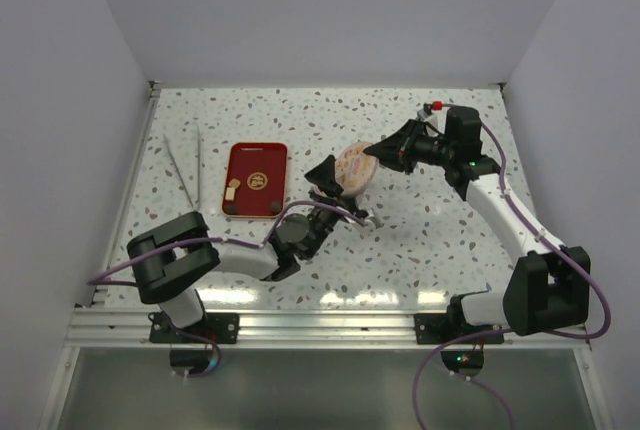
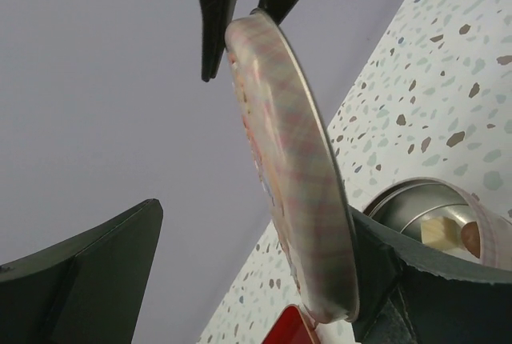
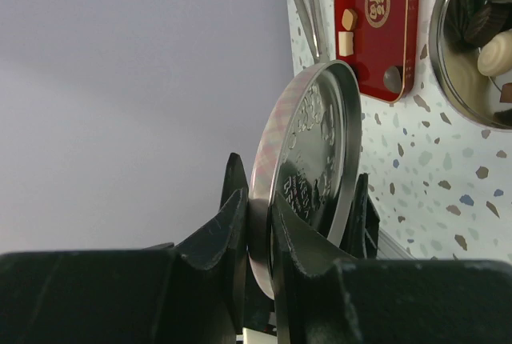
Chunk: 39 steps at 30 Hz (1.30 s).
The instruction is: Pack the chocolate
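The right gripper (image 3: 258, 200) had its jaws clamped narrow on the rim of a round lid (image 3: 308, 152), holding it on edge above the tabletop (image 1: 430, 240). The left gripper (image 1: 334, 186) stood at the lid's opposite side with its jaws wide, one touching the rim and the other well apart from it. The tabletop was white terrazzo speckled with brown and grey chips, closed in by plain pale lilac walls (image 1: 320, 10) on three sides. There was one lid, thin metal, embossed silver inside and faded pink plaid outside. One tin (image 3: 442, 48), round, bright silver and open, lay at 2 o'clock of the lid in the right wrist view. Part of the chocolate (image 3: 496, 52) sat in it: dark pieces, a round cream one and a cream cube, their full number hidden by the rim. One red rectangular tray (image 1: 258, 155), glossy with a gold emblem, lay at 9 o'clock of the lid from above, carrying four more countable pieces: light brown, cream and two dark. Two thin pale sticks (image 1: 199, 165) lay further toward 9 o'clock.
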{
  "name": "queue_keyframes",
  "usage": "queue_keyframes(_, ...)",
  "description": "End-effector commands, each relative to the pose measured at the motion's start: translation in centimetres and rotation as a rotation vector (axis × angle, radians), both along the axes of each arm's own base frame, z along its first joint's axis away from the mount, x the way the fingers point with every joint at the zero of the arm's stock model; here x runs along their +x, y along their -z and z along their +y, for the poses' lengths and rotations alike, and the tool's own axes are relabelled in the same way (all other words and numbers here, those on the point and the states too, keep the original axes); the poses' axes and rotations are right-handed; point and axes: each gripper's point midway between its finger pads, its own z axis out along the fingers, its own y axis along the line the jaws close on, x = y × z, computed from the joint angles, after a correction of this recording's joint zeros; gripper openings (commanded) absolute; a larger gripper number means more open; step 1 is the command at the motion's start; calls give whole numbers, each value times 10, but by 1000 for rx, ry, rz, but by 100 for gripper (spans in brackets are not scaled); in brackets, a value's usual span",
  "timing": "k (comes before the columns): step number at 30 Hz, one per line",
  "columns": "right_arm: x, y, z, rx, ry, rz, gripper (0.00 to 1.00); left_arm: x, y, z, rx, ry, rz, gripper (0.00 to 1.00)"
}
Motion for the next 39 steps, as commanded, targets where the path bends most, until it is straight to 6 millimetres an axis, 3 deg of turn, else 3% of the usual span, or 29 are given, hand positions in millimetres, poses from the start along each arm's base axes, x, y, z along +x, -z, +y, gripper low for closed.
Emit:
queue_keyframes(1,0,-32,0,18,-2,-103,0,-8,-53,19,-304,59,-25,91)
queue_keyframes(3,2,-33,0,25,0,-110,0,-11,-59,23,-333,84,-6,91)
queue_keyframes(13,6,-48,0,80,33,-136,0,-15,-29,23,-337,142,112,92)
queue_keyframes(23,8,-54,0,111,50,-144,0,-15,-14,21,-348,148,162,93)
queue_keyframes(31,12,-61,0,102,52,-177,0,-15,-18,50,-512,178,264,94)
queue_keyframes(32,13,-61,0,99,52,-178,0,-18,-27,56,-543,195,262,94)
queue_keyframes(34,16,-63,-1,93,56,-189,0,-20,-22,61,-563,220,312,95)
queue_keyframes(35,18,-62,-1,93,59,-189,0,-24,-30,65,-587,239,312,96)
queue_keyframes(39,20,-63,-1,92,59,-202,0,-29,-19,69,-617,301,446,97)
